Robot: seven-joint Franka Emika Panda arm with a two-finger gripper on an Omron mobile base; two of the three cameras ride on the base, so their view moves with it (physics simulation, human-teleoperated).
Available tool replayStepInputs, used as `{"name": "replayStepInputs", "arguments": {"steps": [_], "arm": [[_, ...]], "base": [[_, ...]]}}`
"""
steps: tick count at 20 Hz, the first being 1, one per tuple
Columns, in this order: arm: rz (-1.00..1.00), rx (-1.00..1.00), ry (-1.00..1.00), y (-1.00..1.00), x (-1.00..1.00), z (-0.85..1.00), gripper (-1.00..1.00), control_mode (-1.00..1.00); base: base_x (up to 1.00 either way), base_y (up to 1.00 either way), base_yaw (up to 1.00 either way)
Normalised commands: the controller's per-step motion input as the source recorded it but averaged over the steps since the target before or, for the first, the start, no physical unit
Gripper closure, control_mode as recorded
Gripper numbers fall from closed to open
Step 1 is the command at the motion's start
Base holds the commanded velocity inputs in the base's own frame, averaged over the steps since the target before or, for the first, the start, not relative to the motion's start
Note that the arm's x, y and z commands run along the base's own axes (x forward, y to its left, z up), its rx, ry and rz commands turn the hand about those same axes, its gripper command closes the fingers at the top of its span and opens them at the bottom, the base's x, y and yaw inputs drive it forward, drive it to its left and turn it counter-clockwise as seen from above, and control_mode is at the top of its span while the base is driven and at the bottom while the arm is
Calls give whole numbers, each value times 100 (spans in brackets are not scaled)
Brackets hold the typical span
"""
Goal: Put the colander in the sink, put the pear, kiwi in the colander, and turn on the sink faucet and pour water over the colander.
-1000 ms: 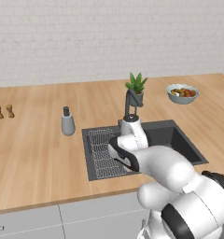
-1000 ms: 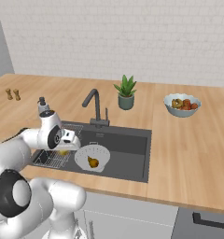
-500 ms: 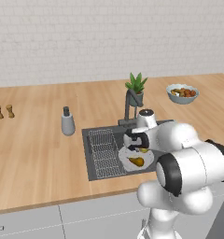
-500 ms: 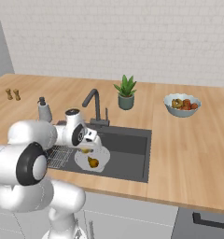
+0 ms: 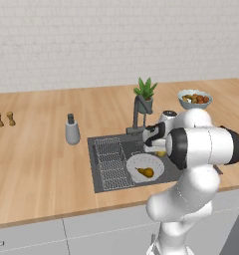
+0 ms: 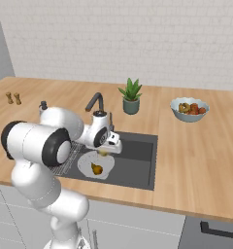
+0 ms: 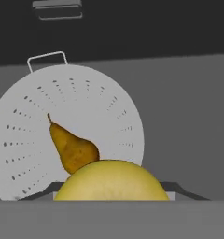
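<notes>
A: Right up close in the hand view, kiwi (image 7: 111, 181) big and yellow-green, sitting between the jaws at the bottom edge. Clamped on it, by the look of things, though fingertips themselves hidden behind the fruit.

B: Seen from the right base view too: gripper (image 6: 107, 148) hanging low over the sink (image 6: 138, 163), kiwi (image 6: 104, 151) a small yellowish dot under it. Above the colander's far rim, not yet inside.

A: Just past the kiwi, colander (image 7: 67, 130) flat on the dark basin floor, white and perforated, small handle loop at the far edge. Pear (image 7: 72, 149) lying inside, narrow stem end pointing away toward the middle.

B: Same from the left base view: colander (image 5: 145, 167) in the sink (image 5: 104, 174), pear (image 5: 146, 172) brownish inside it, wire rack (image 5: 110, 162) just beside to the left. Gripper (image 5: 152, 144) above the colander's back edge.

A: Further back, sink faucet (image 5: 137, 112) dark and arched on its square base behind the basin. No stream visible from the spout.

B: Beyond that on the bench (image 5: 37, 149): soap dispenser (image 5: 71, 130) left of the sink, potted plant (image 5: 145, 94) behind the tap, fruit bowl (image 5: 194, 98) off to the right, two little shakers (image 5: 4, 119) far left.
</notes>
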Motion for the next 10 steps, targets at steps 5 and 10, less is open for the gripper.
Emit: {"name": "replayStepInputs", "arguments": {"steps": [5,10], "arm": [[9,17,-13,-22,-3,-28,100,-100],[2,8,-13,-11,4,-21,100,-100]], "base": [[0,0,0],[0,0,0]]}}
